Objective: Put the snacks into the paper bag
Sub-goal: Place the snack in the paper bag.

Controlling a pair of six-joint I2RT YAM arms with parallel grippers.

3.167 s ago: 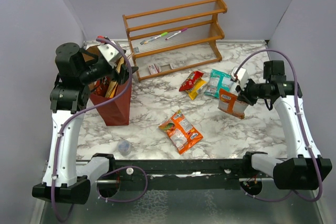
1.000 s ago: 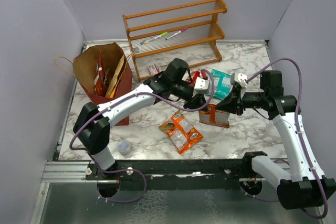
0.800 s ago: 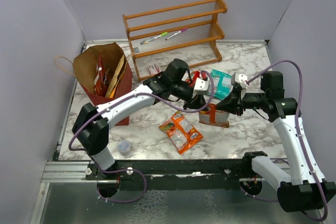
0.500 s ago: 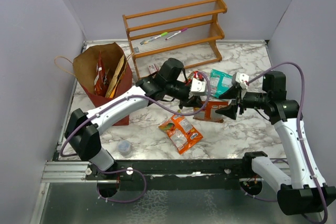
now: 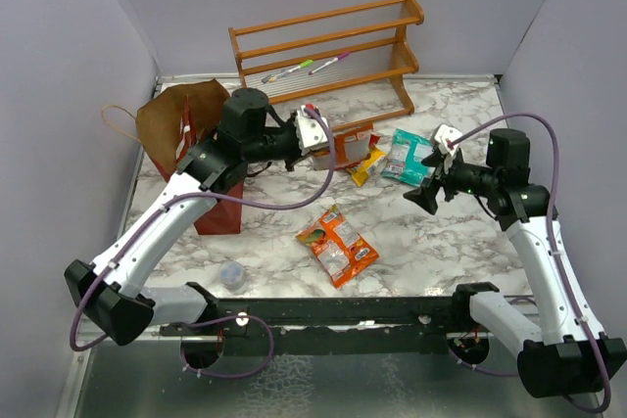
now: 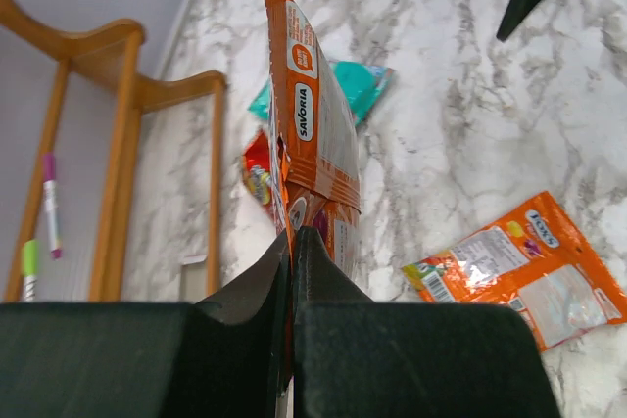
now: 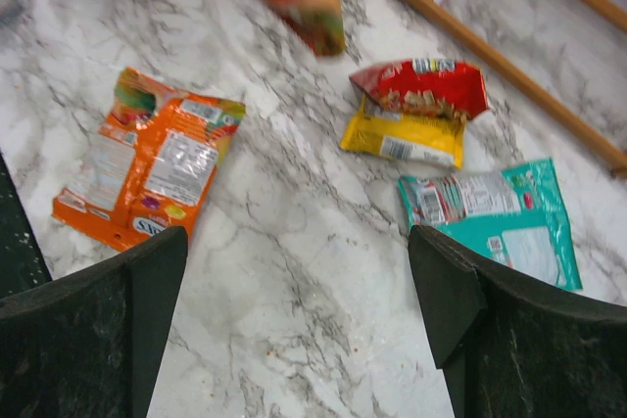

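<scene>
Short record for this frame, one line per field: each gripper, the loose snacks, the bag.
left gripper: shut on orange packet, which hangs clear of the table
right gripper: open, empty
loose on table: flat orange pouch, red packet, yellow packet, teal packet
paper bag: upright at the table's left side, mouth open

plain lavender walls (image 5: 78,46) box in a marble table (image 5: 441,242), wooden rack (image 5: 328,46) at 12 o'clock.
</scene>
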